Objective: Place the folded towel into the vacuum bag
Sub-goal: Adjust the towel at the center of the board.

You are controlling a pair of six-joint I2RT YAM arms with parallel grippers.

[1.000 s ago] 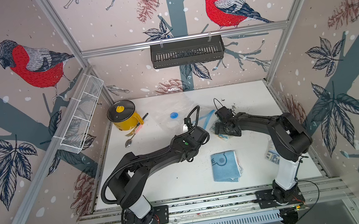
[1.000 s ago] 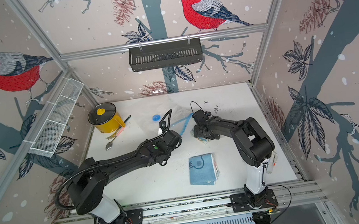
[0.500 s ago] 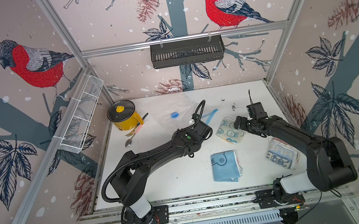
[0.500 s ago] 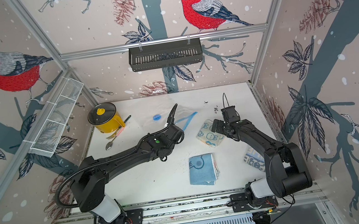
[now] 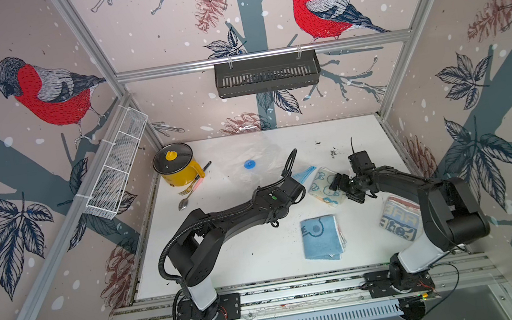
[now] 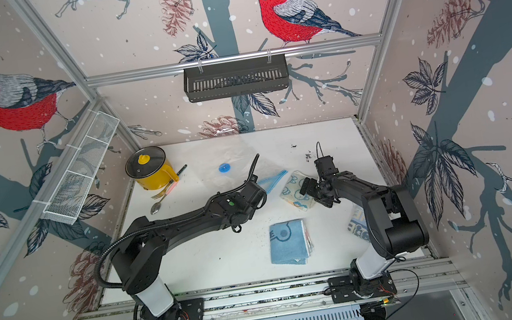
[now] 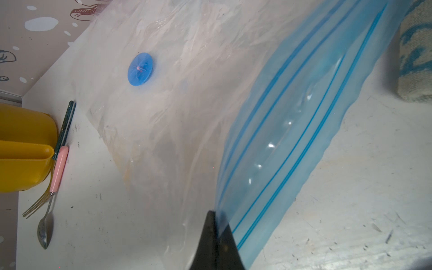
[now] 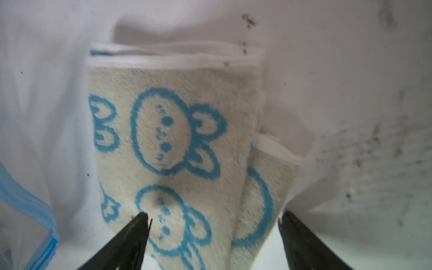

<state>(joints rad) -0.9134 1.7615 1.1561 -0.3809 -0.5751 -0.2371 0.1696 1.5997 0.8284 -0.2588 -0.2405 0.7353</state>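
Your left gripper [image 7: 214,217] is pinched tight on the vacuum bag [image 7: 187,93]. Its closed tips bite the edge where the clear film meets the blue zip strip [image 7: 292,140], which arches up off the table [image 7: 350,210]. Beyond those tips the round blue valve [image 7: 140,69] sits on the crinkled film. Farther out to one side are a yellow pot [image 7: 23,152], a fork [image 7: 37,205] and a spoon [image 7: 45,231].

Your right gripper [image 8: 214,216] stands wide, clamping nothing. One finger [image 8: 131,240] is over the folded towel [image 8: 175,140] and the other is at its far edge. That cream towel with blue cartoon faces lies directly ahead of the jaws, with the bag's blue edge just beside it. Back toward that arm's base, a blue towel [image 5: 321,238] and a patterned towel [image 5: 399,220] lie apart from each other.
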